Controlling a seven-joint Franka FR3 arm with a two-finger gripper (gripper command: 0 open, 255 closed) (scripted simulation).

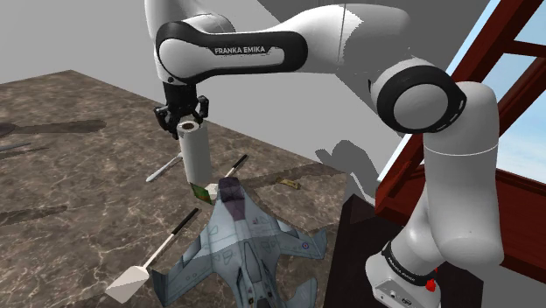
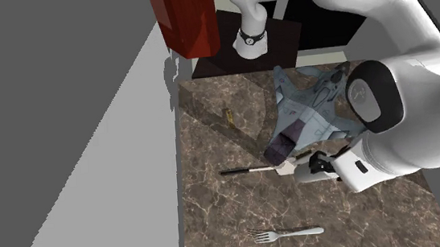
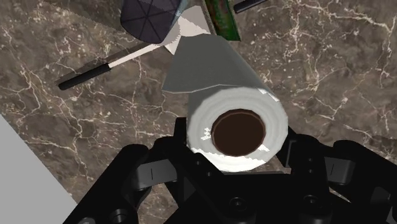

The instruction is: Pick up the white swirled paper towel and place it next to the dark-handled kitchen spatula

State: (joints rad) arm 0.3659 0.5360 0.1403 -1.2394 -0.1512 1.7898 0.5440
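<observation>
one roll (image 1: 194, 150) of white paper towel stands upright near the middle of the table (image 1: 70, 184), its top clamped between the two fingers of the black gripper (image 1: 184, 122). in the wrist view the fingers press on either side of the roll (image 3: 236, 127), whose brown core faces the camera. whether its base touches the table i cannot tell. just beside the roll, toward the stand (image 1: 359, 254), lies a small green packet (image 1: 201, 191). past that is a grey toy jet (image 1: 241, 245) with its nose pointing at the roll. a dark-handled spatula (image 1: 232, 168) lies near the roll on the side of the wall edge, its blade toward the jet's nose. a fork (image 1: 162, 168) lies beyond the roll, toward the edge far from the stand. the other spatula (image 1: 157, 249), with dark handle and white blade, lies alongside the jet on the side away from the wall, apart from the roll. a small olive thing (image 2: 228, 115) lies close to the wall edge.
</observation>
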